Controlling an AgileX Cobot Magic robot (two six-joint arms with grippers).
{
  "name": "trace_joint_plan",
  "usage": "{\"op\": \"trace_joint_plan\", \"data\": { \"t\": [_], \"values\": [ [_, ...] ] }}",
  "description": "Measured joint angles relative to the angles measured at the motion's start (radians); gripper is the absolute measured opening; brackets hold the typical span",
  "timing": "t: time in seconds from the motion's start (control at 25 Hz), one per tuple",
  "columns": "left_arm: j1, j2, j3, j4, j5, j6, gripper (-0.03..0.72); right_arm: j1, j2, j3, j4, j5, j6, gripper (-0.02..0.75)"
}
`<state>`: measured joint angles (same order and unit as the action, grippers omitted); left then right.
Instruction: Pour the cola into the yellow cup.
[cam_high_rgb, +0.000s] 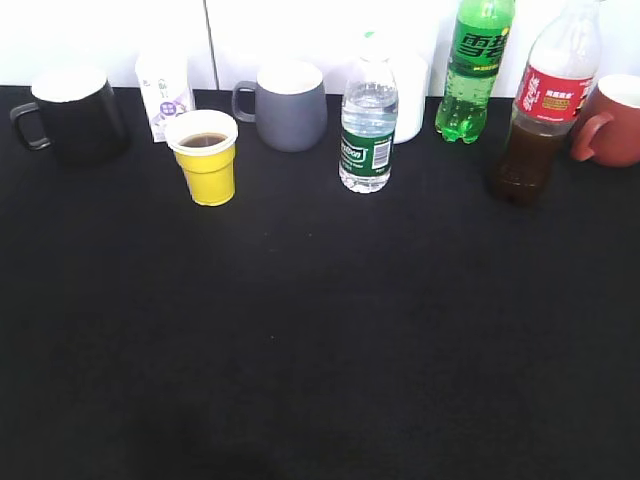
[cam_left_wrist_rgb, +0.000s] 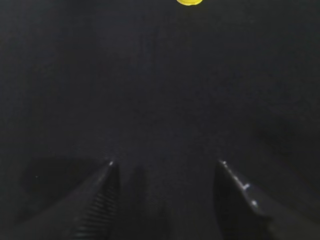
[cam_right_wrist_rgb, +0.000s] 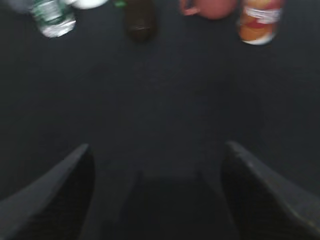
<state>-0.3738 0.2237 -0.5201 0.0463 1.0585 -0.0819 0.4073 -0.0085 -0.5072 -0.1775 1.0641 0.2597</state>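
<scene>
Both end effectors spread wide, holding nothing

I see my left end effector and right end effector released, fingers wide apart, poised above bare black counter and touching no object. The cola bottle stands upright at the back right, long axis vertical, cap end up, just beside a red mug. The yellow cup stands upright at the back left, mouth up, dark liquid inside.

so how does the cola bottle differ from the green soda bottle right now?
The cola bottle has a red label and dark brown drink filling only its lower part; the green soda bottle is green plastic with a green label. The cola bottle stands nearer the camera, the green soda bottle by the wall. Both stand upright, untouched.
</scene>
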Motion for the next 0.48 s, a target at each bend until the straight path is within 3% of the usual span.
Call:
{"op": "trace_joint_plan", "data": {
  "t": [0.32,0.48],
  "values": [
    [0.005,0.0,0.0,0.0,0.0,0.001,0.437,0.0,0.0,0.0,0.012,-0.003,-0.014,0.594],
    [0.193,0.0,0.0,0.0,0.0,0.001,0.437,-0.046,0.0,0.0,0.013,-0.004,-0.015,0.594]
  ]
}}
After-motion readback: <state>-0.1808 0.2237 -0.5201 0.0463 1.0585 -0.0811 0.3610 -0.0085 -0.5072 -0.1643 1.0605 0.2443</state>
